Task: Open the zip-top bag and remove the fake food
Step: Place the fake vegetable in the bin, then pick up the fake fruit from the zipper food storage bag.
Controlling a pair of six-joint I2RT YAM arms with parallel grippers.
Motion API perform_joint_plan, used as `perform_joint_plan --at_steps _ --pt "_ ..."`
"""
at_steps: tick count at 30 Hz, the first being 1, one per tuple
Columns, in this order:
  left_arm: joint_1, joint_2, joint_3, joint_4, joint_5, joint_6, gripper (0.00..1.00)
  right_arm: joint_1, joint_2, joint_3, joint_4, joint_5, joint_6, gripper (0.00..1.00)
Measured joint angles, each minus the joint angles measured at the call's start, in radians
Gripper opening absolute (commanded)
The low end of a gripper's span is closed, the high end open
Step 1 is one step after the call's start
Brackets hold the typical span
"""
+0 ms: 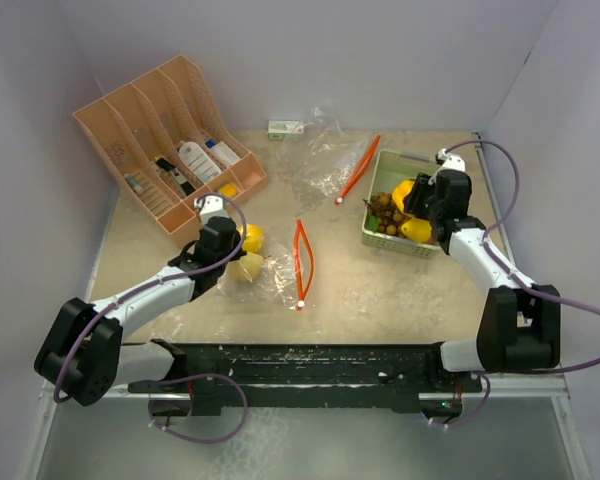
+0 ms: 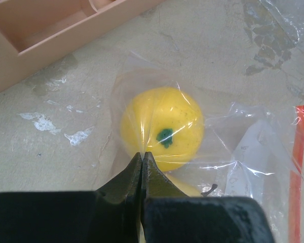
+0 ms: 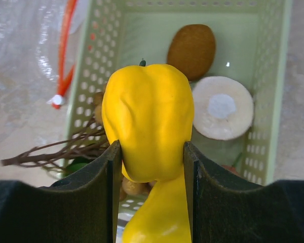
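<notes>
The clear zip-top bag (image 1: 272, 278) lies at centre-left, its orange zip strip (image 1: 300, 262) gaping on the right side. A round yellow fruit and a pale yellow pear rest inside it. My left gripper (image 1: 232, 262) is shut on the bag's film; in the left wrist view the gripper (image 2: 142, 155) pinches the plastic just in front of the round fruit with a green dot. My right gripper (image 3: 152, 152) is shut on a yellow pepper (image 3: 147, 116), held over the green basket (image 3: 273, 101). From above, the right gripper (image 1: 418, 203) hangs over that basket (image 1: 372, 236).
In the basket lie a brown lump (image 3: 191, 50), a white round slice (image 3: 223, 107), brown twigs (image 3: 55, 152) and another yellow piece (image 3: 159, 217). An orange rack (image 1: 170, 140) stands back left. A second clear bag (image 1: 325, 155) with an orange strip (image 1: 360, 168) lies behind.
</notes>
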Motion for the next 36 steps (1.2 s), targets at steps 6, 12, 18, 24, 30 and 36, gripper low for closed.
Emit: perform_joint_plan --at_steps 6,12,18,24,30,36 --pt "0.000 0.000 -0.003 0.008 0.000 0.000 0.00 -0.034 0.055 0.018 -0.014 0.051 -0.005 0.65" --pt "0.000 0.000 -0.003 0.014 0.000 0.000 0.00 -0.034 0.043 0.047 -0.014 0.049 -0.008 0.72" --pt "0.000 0.000 -0.003 0.020 0.000 0.001 0.00 -0.034 -0.089 0.069 -0.033 0.045 -0.032 0.61" --pt "0.000 0.001 -0.003 0.021 0.001 0.001 0.00 -0.004 -0.219 0.050 0.002 -0.061 -0.015 0.56" --pt "0.000 0.001 -0.003 0.021 0.000 0.001 0.00 0.280 -0.263 -0.149 0.097 -0.088 0.066 0.53" --pt "0.001 0.001 -0.003 0.021 0.001 0.000 0.00 0.468 -0.097 -0.225 0.188 -0.087 0.140 0.43"
